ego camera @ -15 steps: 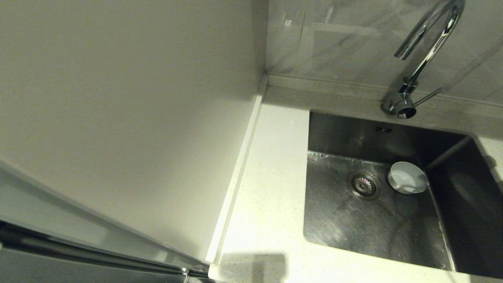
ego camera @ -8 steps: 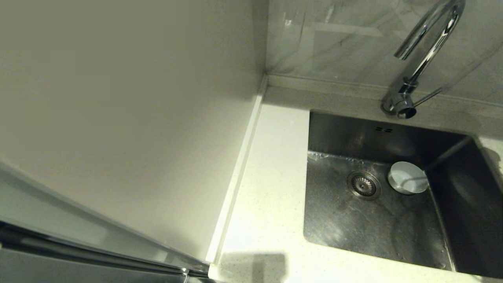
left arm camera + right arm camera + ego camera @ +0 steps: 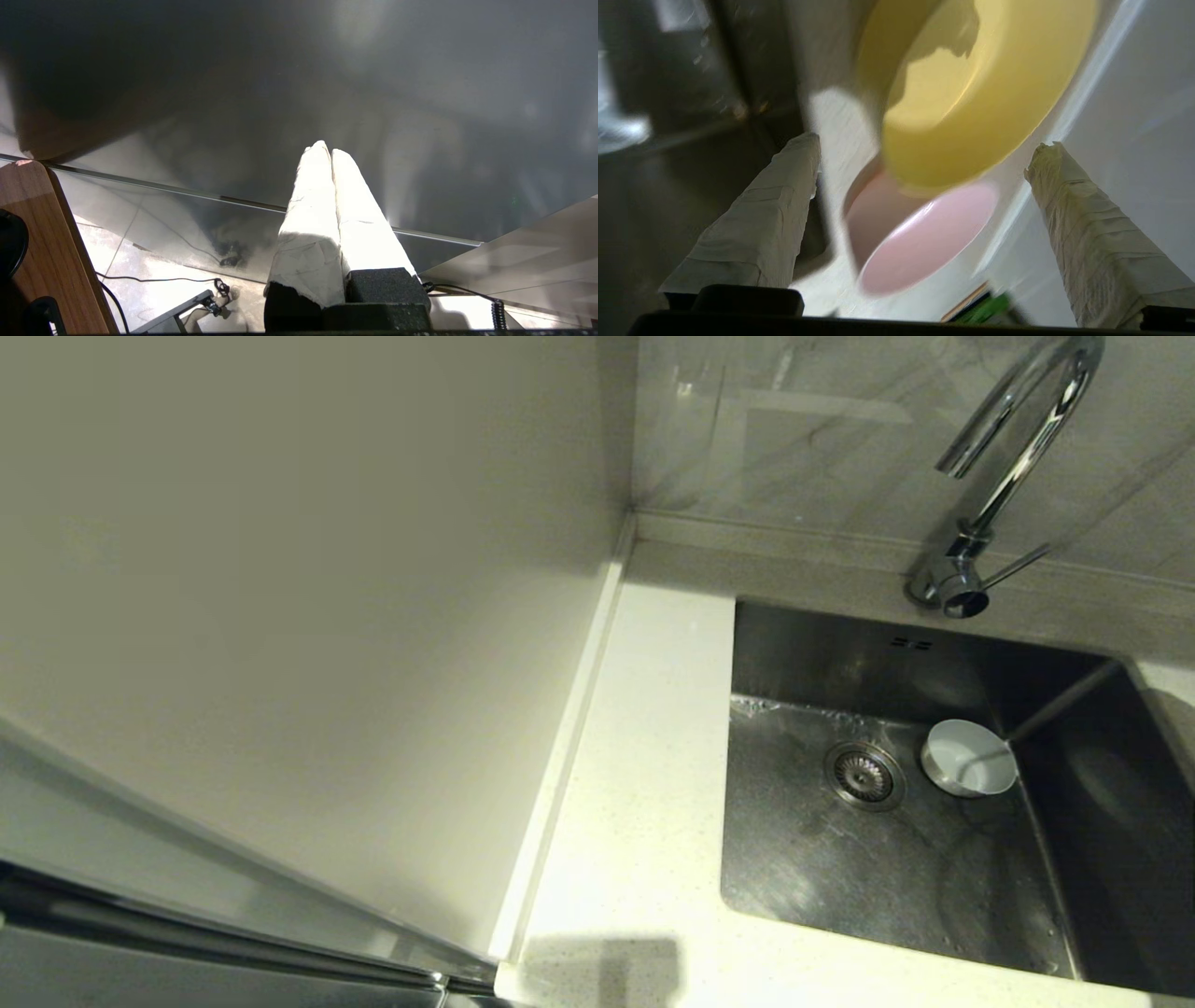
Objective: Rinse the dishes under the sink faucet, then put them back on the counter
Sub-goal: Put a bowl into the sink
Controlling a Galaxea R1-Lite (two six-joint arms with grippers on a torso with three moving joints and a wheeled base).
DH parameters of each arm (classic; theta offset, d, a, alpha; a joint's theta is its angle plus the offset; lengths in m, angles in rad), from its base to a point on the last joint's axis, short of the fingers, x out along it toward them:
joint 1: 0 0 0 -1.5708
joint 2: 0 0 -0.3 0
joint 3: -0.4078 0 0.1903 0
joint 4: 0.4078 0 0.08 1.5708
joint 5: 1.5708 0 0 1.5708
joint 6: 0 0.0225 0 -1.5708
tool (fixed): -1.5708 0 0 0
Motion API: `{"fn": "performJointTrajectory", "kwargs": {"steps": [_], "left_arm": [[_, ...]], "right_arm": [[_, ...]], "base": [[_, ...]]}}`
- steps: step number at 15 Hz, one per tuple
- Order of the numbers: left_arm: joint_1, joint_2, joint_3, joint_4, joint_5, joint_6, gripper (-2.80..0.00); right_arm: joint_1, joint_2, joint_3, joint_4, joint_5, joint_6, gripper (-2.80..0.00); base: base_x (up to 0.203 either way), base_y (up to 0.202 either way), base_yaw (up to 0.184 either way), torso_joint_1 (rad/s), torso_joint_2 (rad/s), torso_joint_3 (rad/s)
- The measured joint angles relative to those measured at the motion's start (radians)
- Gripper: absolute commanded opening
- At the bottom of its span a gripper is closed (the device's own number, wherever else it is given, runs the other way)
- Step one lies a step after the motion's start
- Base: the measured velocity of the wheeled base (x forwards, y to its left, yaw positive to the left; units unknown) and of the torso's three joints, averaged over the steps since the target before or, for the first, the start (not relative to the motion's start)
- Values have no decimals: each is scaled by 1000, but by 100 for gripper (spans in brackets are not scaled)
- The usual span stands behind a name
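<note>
We take the sink as our landmark. Inside it, one pale blue-grey bowl sits upright on the floor of the basin, just beside the drain on the side away from the wall panel, roughly under the faucet spout. No water shows at the spout.

Our right gripper is out of the head view, off past the sink's right edge by our reckoning. Its fingers stand wide apart and hold nothing. Straight ahead of them, between the two fingers, lie the yellow bowl and the pink bowl; the yellow one overlaps the pink in this view, though we cannot tell whether they touch. Both seem to rest on the counter, with the sink's dark steel off to one side of the gripper.

So the relation that matters is this: the two unrinsed bowls lie directly in front of the open right gripper, beside the sink, while the left gripper is far from them, fingers pressed together and empty, pointing at a dark cabinet face. We judge the right arm the nearer one for the next pick, and the yellow bowl looks the easier to reach.
</note>
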Motion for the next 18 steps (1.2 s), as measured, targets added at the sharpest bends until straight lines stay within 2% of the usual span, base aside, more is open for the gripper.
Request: {"fn": "performJointTrajectory", "kwargs": {"steps": [2,8,12,17,18], "left_arm": [[0,0,0,0,0,0,-280],[0,0,0,0,0,0,-280],[0,0,0,0,0,0,-280],[0,0,0,0,0,0,-280],[0,0,0,0,0,0,-280]], "right_arm": [[3,6,-36,85,50,42,0],[-10,76,-112,88,162,51,0],[-32,134,-174,81,201,46,0],[-49,184,-186,-7,215,17,0],[-50,189,-186,-14,215,13,-280]], "base": [[0,0,0,0,0,0],[0,0,0,0,0,0],[0,0,0,0,0,0],[0,0,0,0,0,0],[0,0,0,0,0,0]]}}
